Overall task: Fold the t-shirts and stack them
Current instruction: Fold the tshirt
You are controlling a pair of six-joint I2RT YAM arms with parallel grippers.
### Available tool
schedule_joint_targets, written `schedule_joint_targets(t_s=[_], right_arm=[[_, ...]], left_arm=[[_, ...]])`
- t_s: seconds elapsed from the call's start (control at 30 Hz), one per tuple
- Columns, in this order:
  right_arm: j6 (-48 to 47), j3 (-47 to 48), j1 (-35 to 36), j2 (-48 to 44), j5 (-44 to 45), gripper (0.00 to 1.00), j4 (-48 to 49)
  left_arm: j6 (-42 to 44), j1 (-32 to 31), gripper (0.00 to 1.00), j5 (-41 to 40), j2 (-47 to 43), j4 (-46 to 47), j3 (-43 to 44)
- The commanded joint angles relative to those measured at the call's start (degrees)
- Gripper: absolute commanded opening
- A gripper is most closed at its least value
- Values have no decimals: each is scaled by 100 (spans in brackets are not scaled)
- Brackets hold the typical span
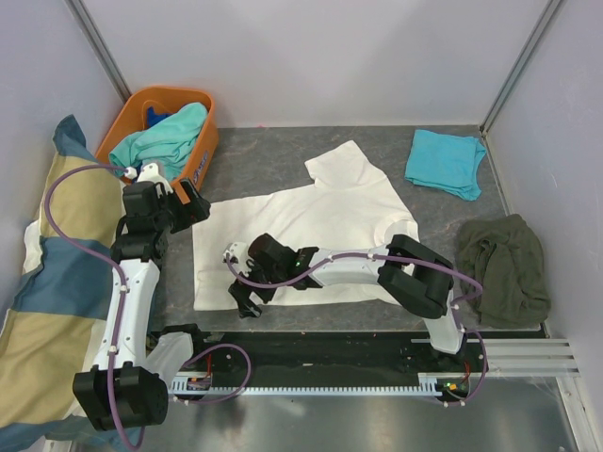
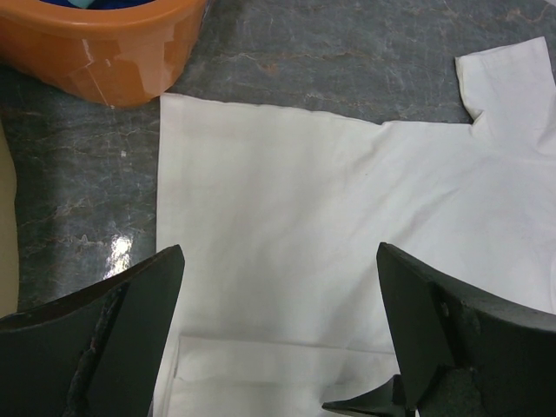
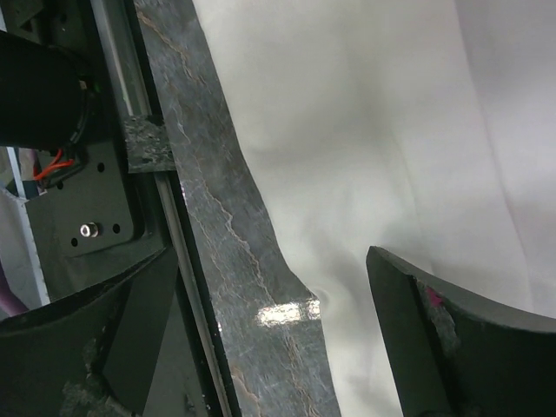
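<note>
Step in hand: we judge this to be the folding of the cream-white t-shirt [image 1: 311,226], which lies spread flat on the table [image 1: 273,160]. A strip along its near edge looks doubled over in the left wrist view, so the fold seems begun, not finished.
Left gripper [image 1: 191,207]: jaws wide apart, holding nothing, hovering just off the shirt's left edge.
Right gripper [image 1: 247,284]: jaws wide apart too, empty, low over the shirt's near-left corner. Whether it touches the cloth we cannot tell.
Other shirts: a turquoise t-shirt [image 1: 445,162] sits folded beyond the white shirt's right sleeve. A mint-green one [image 1: 165,139] is bunched in the orange basket [image 1: 205,155] off the white shirt's far-left corner. A dark olive garment [image 1: 504,268] lies crumpled to its right.
Aside: the broad-striped cloth [image 1: 57,273], left of the white shirt, is no part of the job.
Next move, as we see it: each gripper takes an edge or sleeve and carries it across the body, pinching only the top layer and keeping the cloth taut to avoid wrinkles.
Progress: early, with one shirt folded.
</note>
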Motion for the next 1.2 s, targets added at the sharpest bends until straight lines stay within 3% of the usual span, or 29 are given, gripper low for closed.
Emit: schedule_joint_targets(t_s=[0.0,1.17], right_arm=[[50,-23,19,125,-111,98,213],[-477,311,-210,275,707,98,-121]], left_arm=[[161,48,100,-76,-34,143,-14],[161,48,100,-85,72,222,-49]])
